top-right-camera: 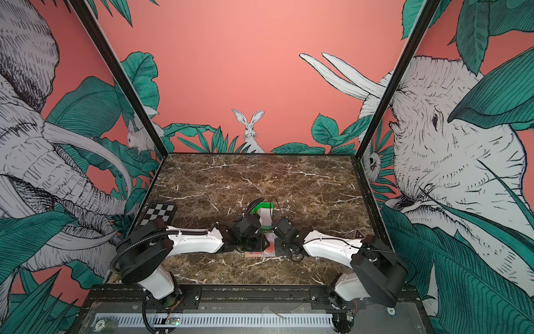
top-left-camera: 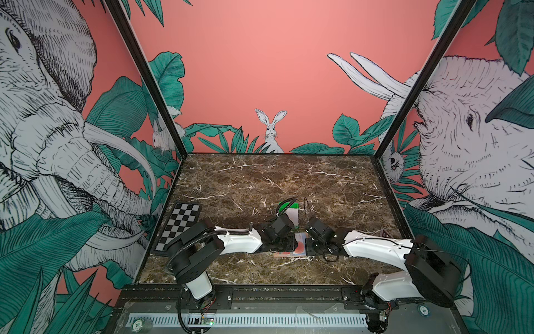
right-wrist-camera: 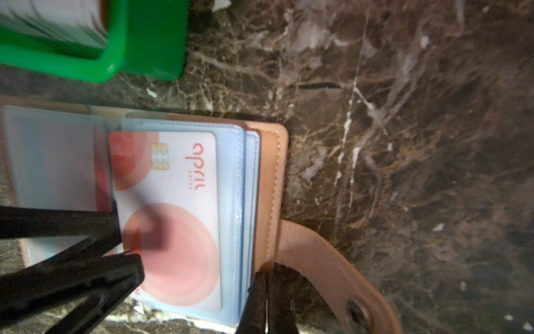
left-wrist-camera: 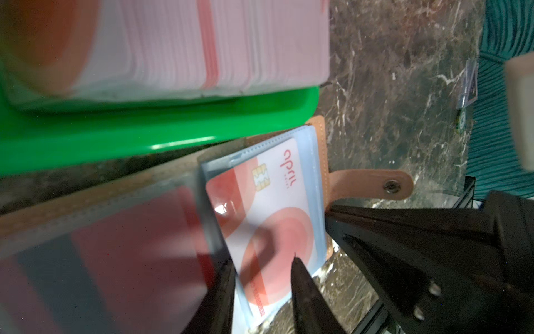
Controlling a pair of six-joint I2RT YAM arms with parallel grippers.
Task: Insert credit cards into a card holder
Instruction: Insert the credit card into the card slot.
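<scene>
Tan leather is what I look for first, and I find it mid-table on the brown marble table (top-left-camera: pixel 260 179), right beneath the spot where my two arms meet. The card holder (right-wrist-camera: pixel 268 173) lies open and flat with its clear, blue-tinged sleeves facing up. It sits just in front of the green tray (right-wrist-camera: pixel 153 37), which carries the packed stack of credit cards (left-wrist-camera: pixel 202 43). In both top views the arms cover nearly all of the card holder (top-left-camera: pixel 289 254), so I rely on the wrist cameras. One white card with red-orange circles (right-wrist-camera: pixel 173 188) sits inside the topmost sleeve. The left gripper (left-wrist-camera: pixel 260 260) stands over the near end of that card with its jaws apart. One of its fingers (left-wrist-camera: pixel 303 289) points onto the big red circle. The other is beside a clear sleeve page (left-wrist-camera: pixel 211 208) that stands raised from the rest. I cannot tell whether anything is actually nipped between them. The right gripper (right-wrist-camera: pixel 267 277) is closed tight, its tips touching the outer edge of the card holder where the sleeves meet the leather cover. That is just beside the root of the strap (right-wrist-camera: pixel 332 266), which curls away across the marble with its snap stud (left-wrist-camera: pixel 390 186) showing. I cannot make out whether those tips pinch the leather or only press on it.
</scene>
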